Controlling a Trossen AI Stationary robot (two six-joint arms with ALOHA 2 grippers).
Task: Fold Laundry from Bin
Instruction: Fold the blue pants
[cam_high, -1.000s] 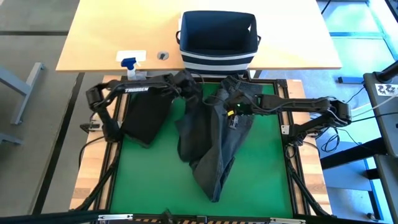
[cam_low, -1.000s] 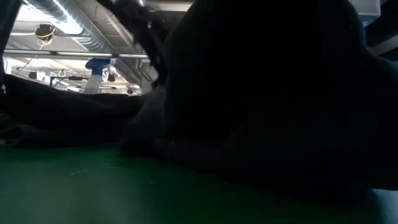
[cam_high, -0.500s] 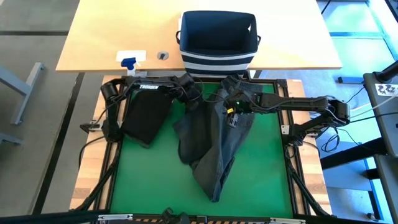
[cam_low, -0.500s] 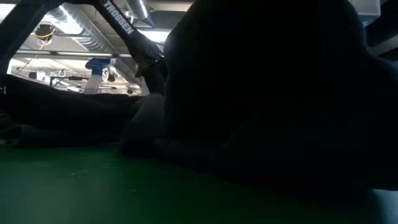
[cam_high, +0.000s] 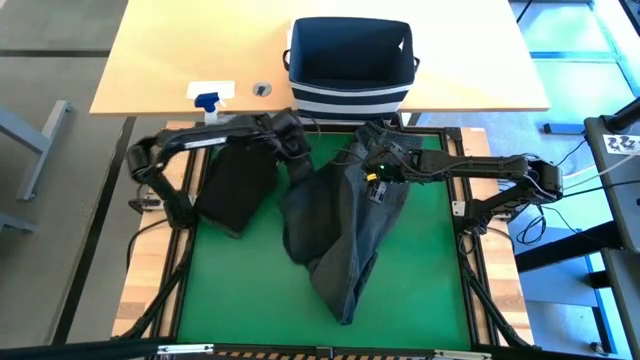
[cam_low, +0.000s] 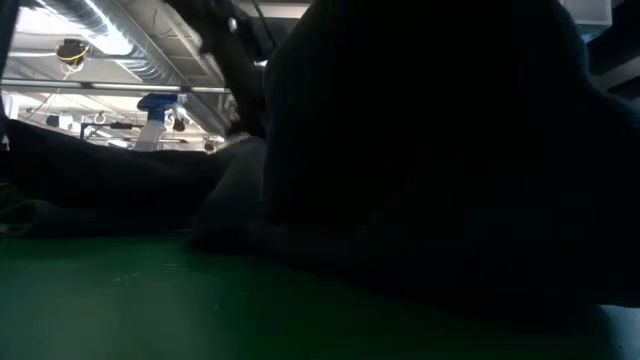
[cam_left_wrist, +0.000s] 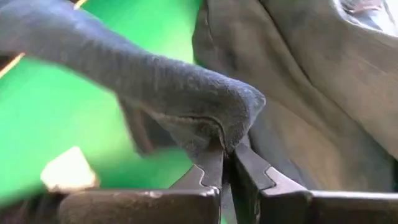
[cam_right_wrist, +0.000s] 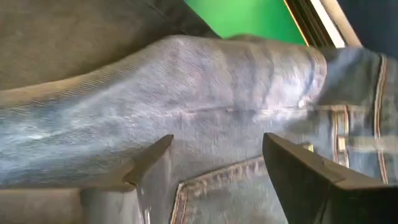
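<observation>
The left gripper (cam_left_wrist: 227, 163) is clamped on a fold of the grey garment (cam_left_wrist: 186, 99), just in front of the bin (cam_high: 350, 62). The right gripper (cam_right_wrist: 214, 163) has its fingers apart over the jeans (cam_right_wrist: 236, 93), also in front of the bin. A black garment (cam_high: 235, 185) lies on the green mat (cam_high: 420, 270), beside the grey one.
</observation>
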